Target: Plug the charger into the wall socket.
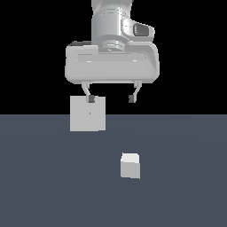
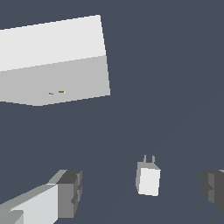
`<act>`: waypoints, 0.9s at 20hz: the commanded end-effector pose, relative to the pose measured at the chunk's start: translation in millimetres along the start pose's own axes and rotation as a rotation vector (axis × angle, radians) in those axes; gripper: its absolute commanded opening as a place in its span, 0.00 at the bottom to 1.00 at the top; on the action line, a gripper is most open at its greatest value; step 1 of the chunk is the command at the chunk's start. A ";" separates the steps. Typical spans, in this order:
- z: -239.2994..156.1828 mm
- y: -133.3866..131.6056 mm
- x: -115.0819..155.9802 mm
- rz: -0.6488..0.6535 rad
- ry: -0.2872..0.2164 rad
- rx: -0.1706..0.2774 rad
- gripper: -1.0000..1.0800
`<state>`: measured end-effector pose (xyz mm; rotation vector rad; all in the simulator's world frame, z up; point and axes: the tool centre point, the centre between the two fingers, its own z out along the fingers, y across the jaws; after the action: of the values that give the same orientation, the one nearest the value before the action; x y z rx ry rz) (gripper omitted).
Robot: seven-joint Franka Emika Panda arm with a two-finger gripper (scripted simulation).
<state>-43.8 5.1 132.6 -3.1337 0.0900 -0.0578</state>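
Note:
The charger (image 1: 130, 165) is a small white-grey cube on the dark floor, nearer the exterior view's right. In the wrist view the charger (image 2: 148, 179) shows two short prongs on one end. The wall socket (image 1: 88, 114) is an upright light-grey square panel with a tiny dark dot at its centre, standing further back on the exterior view's left. In the wrist view the wall socket (image 2: 57, 61) shows two small slots. My gripper (image 1: 111, 98) hangs high above both, open and empty. One fingertip (image 1: 90, 98) overlaps the panel's top edge in the picture.
The floor (image 1: 186, 186) is a flat dark blue-grey surface with a black background behind it. Nothing else stands on it.

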 end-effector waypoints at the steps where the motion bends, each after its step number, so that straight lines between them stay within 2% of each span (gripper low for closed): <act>1: 11.3 7.3 -11.4 0.021 0.013 -0.003 0.96; 9: 44.8 26.8 -42.7 0.083 0.053 -0.011 0.96; 18: 65.3 37.1 -59.5 0.118 0.075 -0.016 0.96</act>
<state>-101.2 -27.3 67.2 -3.1351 0.2704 -0.1692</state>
